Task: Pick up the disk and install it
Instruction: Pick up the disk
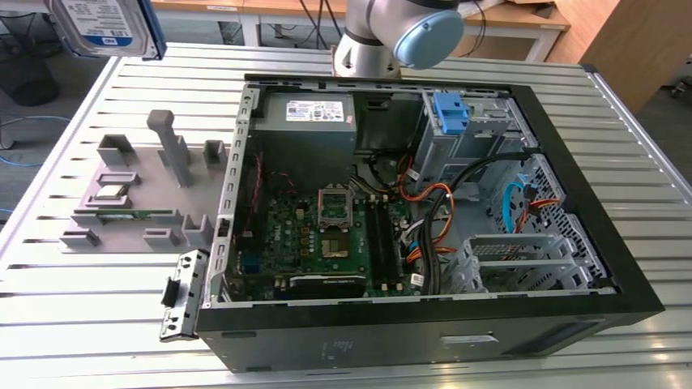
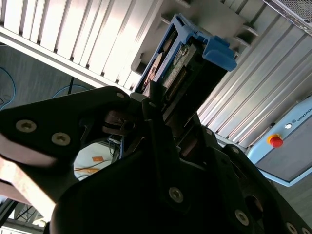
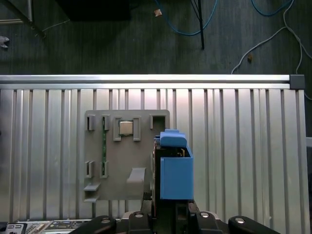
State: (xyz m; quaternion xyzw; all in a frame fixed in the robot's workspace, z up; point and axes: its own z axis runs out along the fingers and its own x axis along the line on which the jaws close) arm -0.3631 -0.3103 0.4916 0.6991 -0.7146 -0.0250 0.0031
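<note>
My hand [image 2: 158,105] pinches one disk [image 3: 174,170] above the surface [image 1: 87,324], which carries one grey fixture [image 1: 141,198] and one open computer case [image 1: 433,316].

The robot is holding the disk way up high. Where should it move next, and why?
Probably sideways, toward the open computer case. The pincer grips the disk high over the grey holder, at the exterior view's left of the case, so it isn't above the case yet.

Top of disk [image 1: 106,24] cut off at exterior view's edge; btm end behind hand [image 3: 168,208] in first wrist view.
</note>
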